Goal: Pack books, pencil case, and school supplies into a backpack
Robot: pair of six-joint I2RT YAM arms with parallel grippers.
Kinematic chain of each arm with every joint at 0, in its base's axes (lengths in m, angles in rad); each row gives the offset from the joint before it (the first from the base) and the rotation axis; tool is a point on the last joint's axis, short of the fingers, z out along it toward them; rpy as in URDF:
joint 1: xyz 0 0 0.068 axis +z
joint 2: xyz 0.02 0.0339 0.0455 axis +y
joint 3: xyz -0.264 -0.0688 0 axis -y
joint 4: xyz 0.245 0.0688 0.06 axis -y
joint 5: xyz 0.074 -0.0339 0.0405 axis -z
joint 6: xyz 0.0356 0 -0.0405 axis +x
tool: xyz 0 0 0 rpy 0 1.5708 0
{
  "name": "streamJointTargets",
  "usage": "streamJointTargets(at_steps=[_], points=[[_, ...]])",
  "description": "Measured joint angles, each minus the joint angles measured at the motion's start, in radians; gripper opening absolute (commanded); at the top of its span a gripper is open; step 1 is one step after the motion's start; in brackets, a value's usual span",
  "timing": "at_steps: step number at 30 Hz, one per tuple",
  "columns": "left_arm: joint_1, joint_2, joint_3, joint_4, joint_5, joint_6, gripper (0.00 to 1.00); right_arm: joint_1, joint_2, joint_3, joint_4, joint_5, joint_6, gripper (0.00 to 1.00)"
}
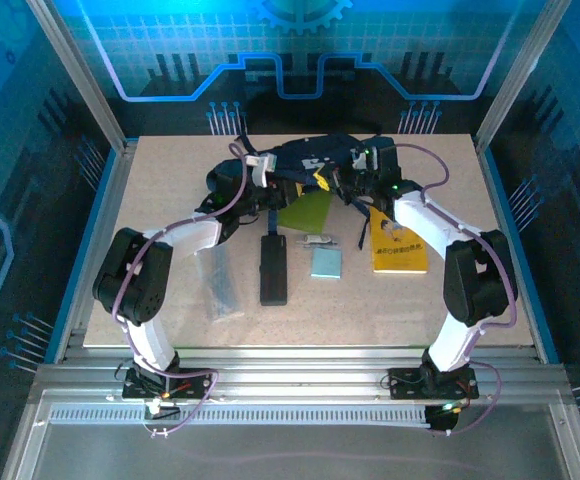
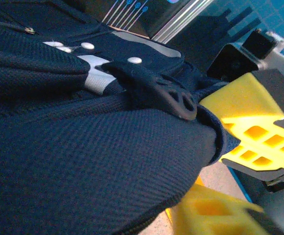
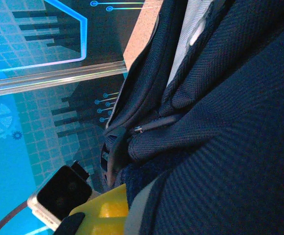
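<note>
The navy backpack (image 1: 310,158) lies at the back centre of the table, and its fabric (image 2: 83,161) covers my left gripper's (image 1: 272,196) jaws. One blurred yellow finger (image 2: 205,215) shows under the cloth, so I cannot see how the jaws stand. My right gripper (image 1: 354,188) is shut on the backpack's grey-trimmed edge (image 3: 147,205), beside its yellow finger (image 3: 100,210). The lime-green book (image 1: 306,212) pokes out from under the backpack's front. The yellow-orange book (image 1: 398,242), black pencil case (image 1: 273,268), light-blue pad (image 1: 325,262), small clip (image 1: 316,240) and translucent ruler (image 1: 217,284) lie on the table.
The loose items lie in a row across the middle of the tabletop (image 1: 470,300). Metal frame posts and blue panels wall the table on the left, right and back. The right arm's yellow finger (image 2: 259,132) sits close by in the left wrist view.
</note>
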Motion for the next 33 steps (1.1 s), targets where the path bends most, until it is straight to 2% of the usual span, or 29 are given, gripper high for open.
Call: streamJointTargets(at_steps=[2,5,15,21,24,26,29,33], points=[[-0.001,0.001,0.002,-0.001,0.005,0.003,0.06,-0.001,0.000,-0.003,0.000,0.000,-0.001,0.00],[-0.002,0.001,0.003,-0.016,0.002,0.021,0.00,-0.005,0.000,-0.009,0.001,-0.004,-0.002,0.00],[-0.002,-0.016,0.001,-0.122,-0.051,0.073,0.00,-0.021,-0.021,-0.037,-0.037,0.008,-0.073,0.00],[-0.002,-0.032,-0.007,-0.122,-0.055,0.072,0.00,-0.035,-0.023,-0.045,-0.036,0.008,-0.083,0.00],[-0.002,-0.032,-0.014,-0.102,-0.050,0.062,0.32,-0.035,-0.023,-0.045,-0.036,0.005,-0.082,0.00],[-0.008,-0.032,-0.014,-0.079,-0.036,0.065,0.47,-0.035,-0.023,-0.045,-0.031,0.003,-0.076,0.00],[-0.026,-0.014,-0.002,-0.043,-0.016,0.063,0.57,-0.035,-0.023,-0.045,-0.032,0.004,-0.071,0.00],[-0.046,0.063,0.047,-0.006,0.010,0.061,0.60,-0.035,-0.023,-0.045,-0.032,0.006,-0.063,0.00]])
